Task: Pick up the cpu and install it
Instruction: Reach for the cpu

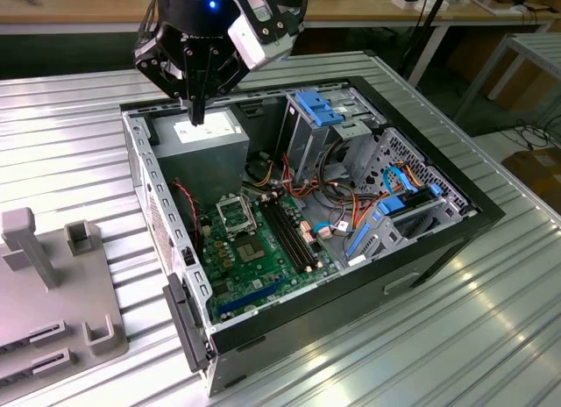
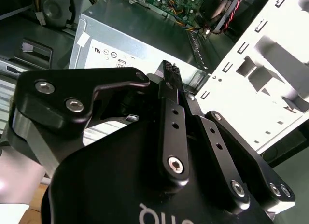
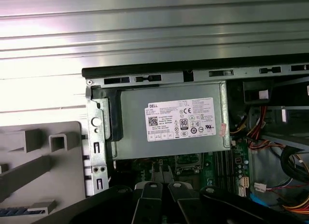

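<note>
Closed fingers (image 1: pixel 195 84) over power supply (image 1: pixel 207 149)

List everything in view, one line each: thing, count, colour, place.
Ribbed metal table: one, silver, under everything.
Open computer case: one, black, on the table.
Boxy metal power supply: one, grey, inside the case.
Circuit board: one, green, on the case floor.
Square socket: one, silver-framed, on the board.
Square chip: one, grey, on the board near the socket.
Plastic fixture: one, grey, on the table at the exterior view's left.
Tool: one, black, shut, above the power supply.
</note>
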You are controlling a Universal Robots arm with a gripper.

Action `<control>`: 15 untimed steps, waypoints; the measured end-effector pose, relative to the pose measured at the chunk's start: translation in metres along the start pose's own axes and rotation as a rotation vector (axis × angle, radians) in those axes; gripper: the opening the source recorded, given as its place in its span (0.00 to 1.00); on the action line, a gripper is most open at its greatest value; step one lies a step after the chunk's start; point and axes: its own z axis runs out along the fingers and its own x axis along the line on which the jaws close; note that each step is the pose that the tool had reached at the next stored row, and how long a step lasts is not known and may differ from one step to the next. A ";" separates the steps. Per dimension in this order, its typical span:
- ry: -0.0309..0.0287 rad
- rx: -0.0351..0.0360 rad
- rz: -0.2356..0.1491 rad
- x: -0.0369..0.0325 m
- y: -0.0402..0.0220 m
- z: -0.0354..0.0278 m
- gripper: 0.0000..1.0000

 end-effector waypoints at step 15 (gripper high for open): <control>0.0040 0.0004 0.000 0.0100 -0.0008 0.0007 0.11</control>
